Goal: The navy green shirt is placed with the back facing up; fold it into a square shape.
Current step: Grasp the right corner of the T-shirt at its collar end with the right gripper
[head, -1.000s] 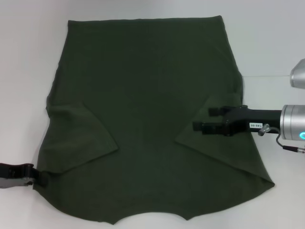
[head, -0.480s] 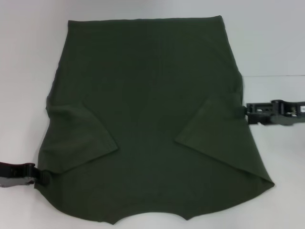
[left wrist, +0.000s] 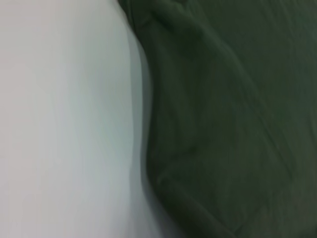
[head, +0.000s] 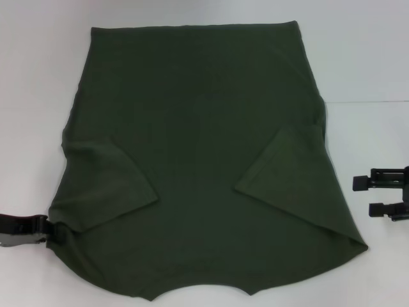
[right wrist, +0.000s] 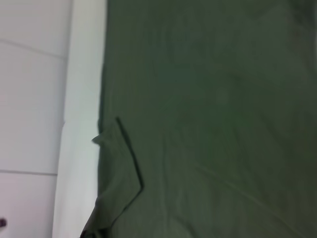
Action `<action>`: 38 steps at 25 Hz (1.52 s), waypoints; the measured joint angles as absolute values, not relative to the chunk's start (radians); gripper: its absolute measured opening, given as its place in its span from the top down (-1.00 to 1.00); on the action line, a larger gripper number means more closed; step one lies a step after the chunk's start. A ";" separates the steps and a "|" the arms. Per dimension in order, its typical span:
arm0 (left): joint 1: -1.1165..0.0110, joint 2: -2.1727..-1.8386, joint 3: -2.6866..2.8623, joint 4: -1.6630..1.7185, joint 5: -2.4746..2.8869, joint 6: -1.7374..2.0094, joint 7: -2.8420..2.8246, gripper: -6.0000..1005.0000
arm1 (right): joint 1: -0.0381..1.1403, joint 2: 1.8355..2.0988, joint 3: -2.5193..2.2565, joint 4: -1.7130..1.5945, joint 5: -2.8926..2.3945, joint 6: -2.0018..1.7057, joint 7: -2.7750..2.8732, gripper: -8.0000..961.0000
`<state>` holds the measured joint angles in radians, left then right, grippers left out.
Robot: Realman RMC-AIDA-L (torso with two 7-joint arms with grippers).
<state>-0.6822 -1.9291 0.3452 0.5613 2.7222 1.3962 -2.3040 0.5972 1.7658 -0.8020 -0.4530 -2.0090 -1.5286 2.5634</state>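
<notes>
1. Navy green shirt lies flat on the white table, filling most of the head view; both sleeves are folded inward over the body.
2. Right gripper sits at the right edge of the head view, off the shirt, above bare table; fingers spread apart, holding nothing.
3. Left gripper is at the shirt's near-left edge, touching the fabric; it's clamped.
4. No containers in view.

A plain white counter carries the navy green shirt, spread flat with both sleeves apparently folded inward over it.
</notes>
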 joint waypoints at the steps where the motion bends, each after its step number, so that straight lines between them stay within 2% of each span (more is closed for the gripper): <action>1: -0.683 -1.929 0.345 0.560 2.722 1.396 -2.304 0.93 | 0.592 1.764 -0.802 -0.453 -2.009 -1.529 2.576 -0.90; 15: -0.698 -1.922 0.345 0.547 2.725 1.396 -2.309 0.93 | 0.582 1.748 -0.800 -0.453 -2.177 -1.479 2.659 -0.90; 28: -0.706 -1.922 0.344 0.548 2.721 1.392 -2.313 0.93 | 0.600 1.782 -0.808 -0.451 -2.192 -1.436 2.632 -0.90; 38: -0.711 -1.921 0.339 0.548 2.721 1.391 -2.316 0.93 | 0.637 1.797 -0.811 -0.400 -2.239 -1.386 2.609 -0.86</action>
